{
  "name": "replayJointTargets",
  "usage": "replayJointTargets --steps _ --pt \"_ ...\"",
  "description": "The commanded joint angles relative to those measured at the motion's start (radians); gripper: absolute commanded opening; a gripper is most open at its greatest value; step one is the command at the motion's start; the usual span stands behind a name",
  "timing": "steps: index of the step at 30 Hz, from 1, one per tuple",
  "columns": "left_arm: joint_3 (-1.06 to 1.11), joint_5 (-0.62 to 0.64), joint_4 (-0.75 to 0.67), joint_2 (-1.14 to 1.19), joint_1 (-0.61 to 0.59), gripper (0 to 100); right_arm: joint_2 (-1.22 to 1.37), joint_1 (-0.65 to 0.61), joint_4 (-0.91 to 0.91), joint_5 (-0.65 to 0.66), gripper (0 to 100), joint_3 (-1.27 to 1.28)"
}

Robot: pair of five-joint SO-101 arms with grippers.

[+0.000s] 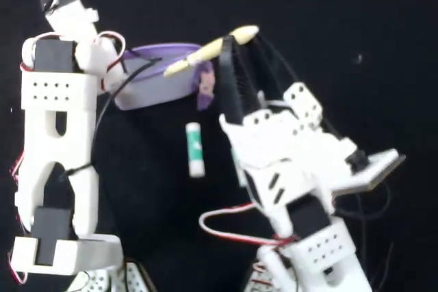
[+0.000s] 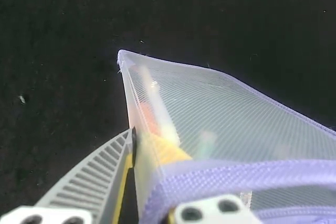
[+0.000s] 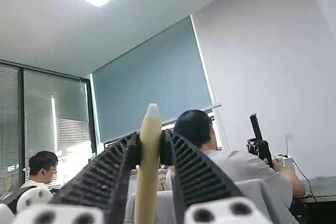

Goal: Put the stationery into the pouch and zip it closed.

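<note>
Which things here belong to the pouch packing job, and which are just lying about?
Job: translucent mesh pouch with purple trim, gripped by left end effector; cream pen-like stick, gripped by right end effector; green-and-white tube, not yet packed.
Lying about: black table cover; red and white wires by the arm bases.

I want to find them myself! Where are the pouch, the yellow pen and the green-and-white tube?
pouch [image 1: 161, 90]: high view, its clear side wall.
yellow pen [image 1: 198, 56]: high view, middle of its barrel.
green-and-white tube [image 1: 195, 143]: high view, its green middle.
</note>
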Motion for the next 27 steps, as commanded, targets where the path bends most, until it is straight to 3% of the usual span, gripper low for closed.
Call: replayJointTargets --steps 1,13,20,27 --pt "-0.005 -0.006 -0.014 -0.012 0.045 3 0.125 -0.009 -0.109 0.009 1.1 -0.004" --pt "-0.007 -0.006 0.000 -0.012 0.073 3 0.427 -0.009 -0.267 0.023 2.7 -0.010" --pt "-0.008 -0.006 0.000 -0.012 0.027 3 0.453 -0.066 -0.192 0.141 29.7 -0.036" --pt "0.001 -0.006 -0.023 -0.012 -0.036 3 0.450 -0.064 -0.193 0.141 25.7 -0.038"
